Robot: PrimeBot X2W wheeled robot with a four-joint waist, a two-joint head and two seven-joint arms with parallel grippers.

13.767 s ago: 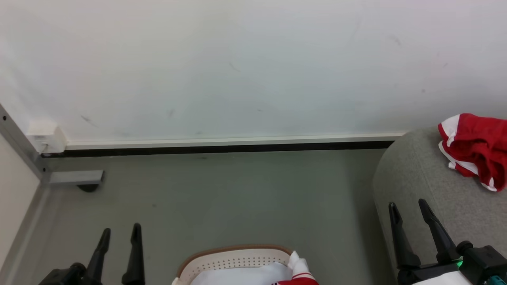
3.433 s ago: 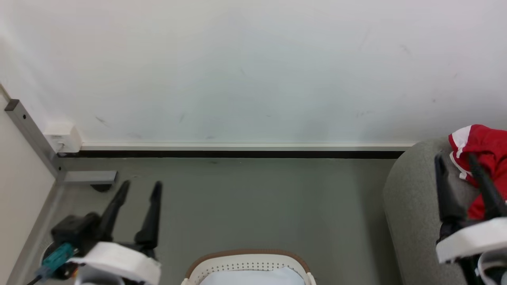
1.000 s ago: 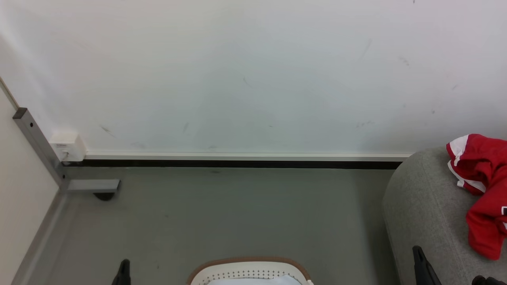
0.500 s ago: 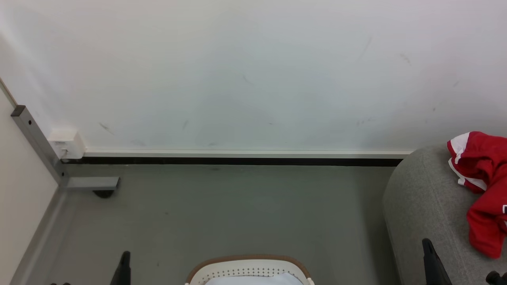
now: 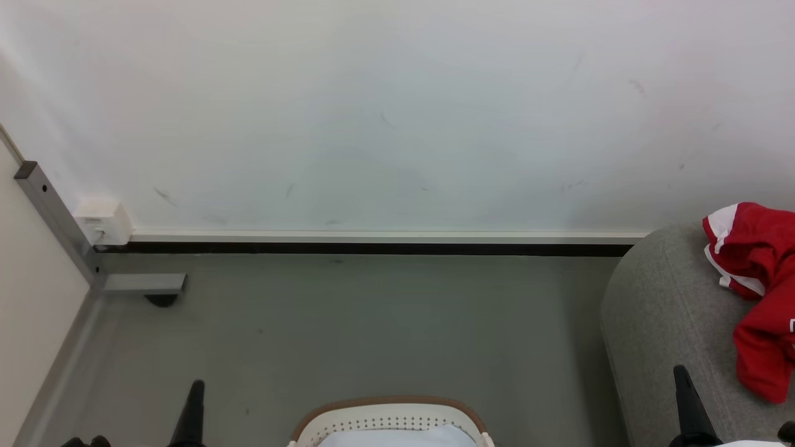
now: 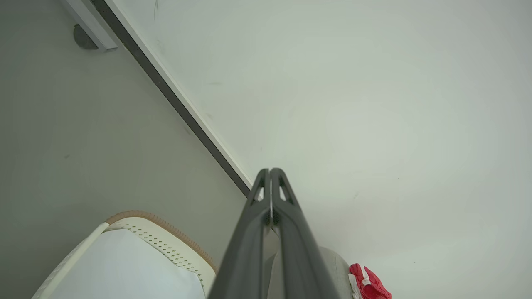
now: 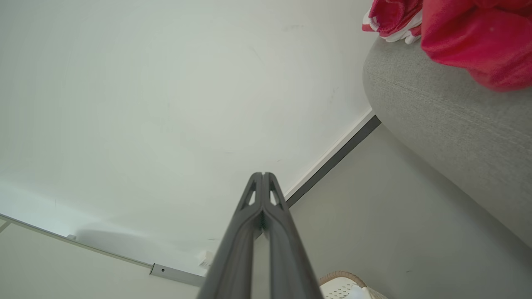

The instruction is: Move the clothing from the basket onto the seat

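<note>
Now the clothing [image 5: 761,248] lies on the seat [image 5: 658,323], apparently bunched up

- white wall [image 5: 397,112], faint scuffs
- grey floor [image 5: 372,323]
- black skirting strip [image 5: 372,248], white trim above it
- small white box [image 5: 102,220] low on wall, touching grey metal post [image 5: 53,217]
- pale white-blue cloth [image 5: 397,437], bottom centre

Two red garments [image 5: 748,248] [image 5: 761,357], one basket [image 5: 388,401], one seat [image 5: 658,323]
</note>
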